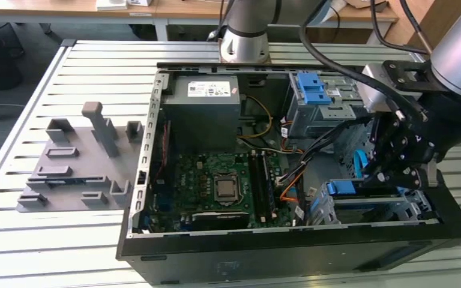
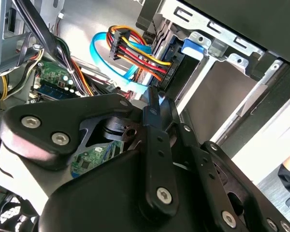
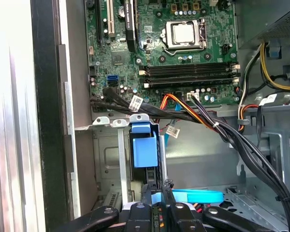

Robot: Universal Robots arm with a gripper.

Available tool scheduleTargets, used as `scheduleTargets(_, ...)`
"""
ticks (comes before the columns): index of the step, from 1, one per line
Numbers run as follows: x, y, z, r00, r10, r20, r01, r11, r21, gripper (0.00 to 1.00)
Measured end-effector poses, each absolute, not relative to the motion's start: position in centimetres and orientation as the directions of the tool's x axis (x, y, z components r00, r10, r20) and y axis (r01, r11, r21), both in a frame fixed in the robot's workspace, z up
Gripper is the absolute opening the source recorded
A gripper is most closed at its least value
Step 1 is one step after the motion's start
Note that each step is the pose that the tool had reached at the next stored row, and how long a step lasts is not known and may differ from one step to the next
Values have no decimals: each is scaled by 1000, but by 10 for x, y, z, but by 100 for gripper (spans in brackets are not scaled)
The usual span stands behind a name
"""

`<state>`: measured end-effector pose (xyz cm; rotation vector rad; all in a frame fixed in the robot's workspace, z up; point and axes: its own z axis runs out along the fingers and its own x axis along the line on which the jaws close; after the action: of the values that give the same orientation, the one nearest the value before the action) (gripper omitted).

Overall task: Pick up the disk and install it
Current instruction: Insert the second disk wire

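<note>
The disk (image 1: 349, 188) stands on edge in the lower drive bay of the open computer case (image 1: 295, 252), at the exterior view's right. Its blue bracket tab (image 3: 144, 150) faces out of the metal bay, and the dark disk body (image 2: 176, 65) sits behind a blue corner. My gripper (image 1: 377, 179) hangs just over that bay. Its black fingers (image 3: 147, 193) are pressed close together at the disk's outer end, with nothing visibly clamped between them. The gripper tip (image 2: 152, 94) sits beside the coloured power wires and the blue data cable (image 2: 111, 63).
A grey power supply (image 1: 201, 105) and an upper drive cage with a blue latch (image 1: 314, 90) stand at the case's back. The motherboard (image 1: 222, 180) lies at centre, with cable bundles (image 3: 222, 130) crossing near the bay. A grey fixture (image 1: 74, 162) rests on the slatted table (image 1: 94, 72).
</note>
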<state>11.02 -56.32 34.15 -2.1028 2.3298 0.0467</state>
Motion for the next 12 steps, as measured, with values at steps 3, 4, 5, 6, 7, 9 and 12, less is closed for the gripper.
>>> scheduleTargets(3, 110, -563, 344, -102, -995, -22, -995, 102, 20, 23)
scheduleTargets(4, 110, -563, 345, -102, -994, -22, -995, 102, 21, 23)
scheduleTargets(5, 110, -563, 345, -102, -994, -22, -995, 102, 21, 22)
scheduleTargets(6, 110, -563, 345, -102, -994, -22, -995, 102, 21, 15)
scheduleTargets(7, 110, -563, 345, -102, -994, -22, -995, 102, 21, 15)
scheduleTargets(9, 110, -563, 345, -102, -995, -22, -995, 102, 21, 11)
scheduleTargets(12, 110, -563, 343, -102, -995, -22, -995, 102, 21, 11)
